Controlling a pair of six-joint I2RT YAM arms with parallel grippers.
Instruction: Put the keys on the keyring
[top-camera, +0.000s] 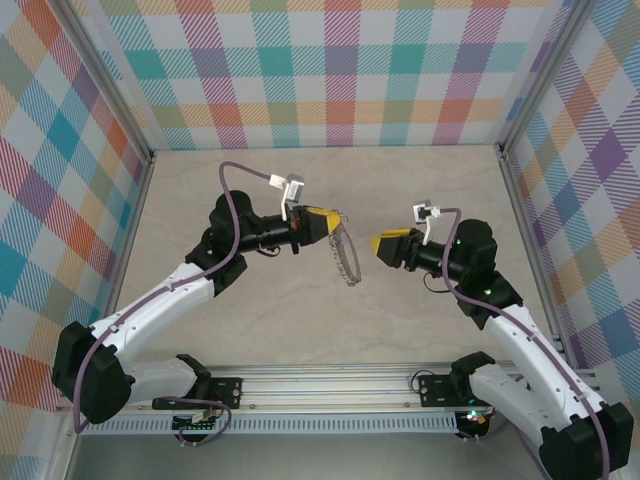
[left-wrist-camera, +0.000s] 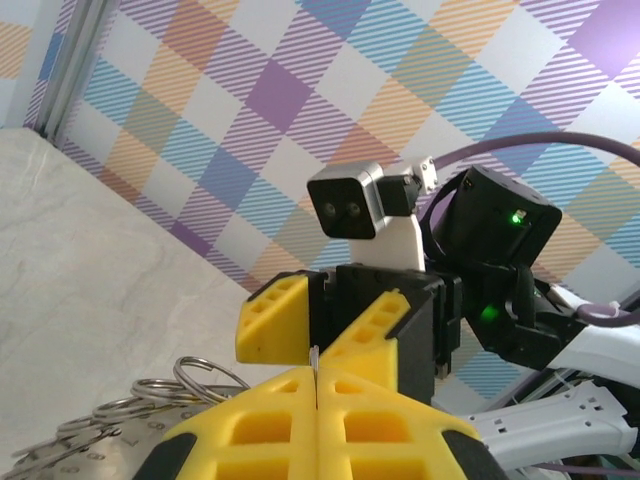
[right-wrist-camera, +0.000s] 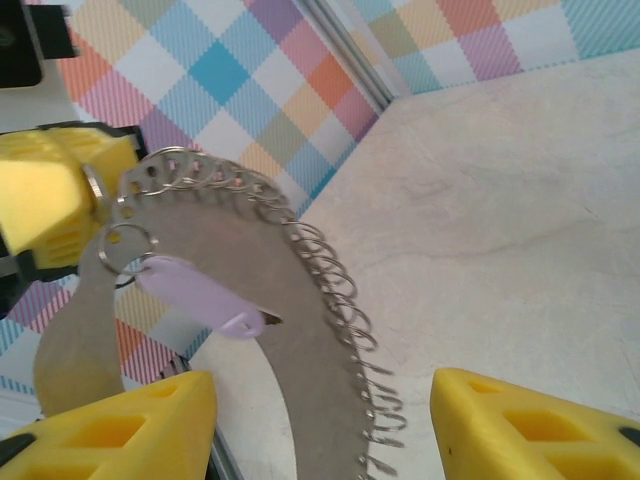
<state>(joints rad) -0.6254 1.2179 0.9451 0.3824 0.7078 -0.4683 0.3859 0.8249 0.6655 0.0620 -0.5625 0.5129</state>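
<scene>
Item, left to right: the left gripper (top-camera: 333, 224) is seen from the top camera over the middle of the pale table (top-camera: 300, 330), its yellow fingers pressed together and clamped on the upper end of the keyring (top-camera: 346, 256), which is held in the air as a thin curved edge sloping down toward the near side. From the left wrist, the same fingers (left-wrist-camera: 250, 425) are shown meeting along a thin seam, and a few wire loops of the keyring (left-wrist-camera: 140, 410) are caught at the lower left. What that view adds is the right gripper (left-wrist-camera: 322, 328) faced head-on, jaws parted, under its grey wrist camera (left-wrist-camera: 352, 205), with a green light (left-wrist-camera: 517, 214) lit on the black joint behind. In the top view the right gripper (top-camera: 378, 245) is set just beside the keyring, level with it and not touching it. The flat face of the keyring (right-wrist-camera: 230, 250), a grey band edged with many small wire loops, is given by the right wrist view. There too the keys (right-wrist-camera: 195, 295) are recorded: a plain lilac tag with a dark tip lies across that face, its upper end at a small wire ring (right-wrist-camera: 125, 245) near the clamped end; whether it is threaded there cannot be told. The right fingers (right-wrist-camera: 120, 430) are shown wide apart at the bottom edge, closed on nothing. Checked walls (top-camera: 340, 70) are noted on three sides.
</scene>
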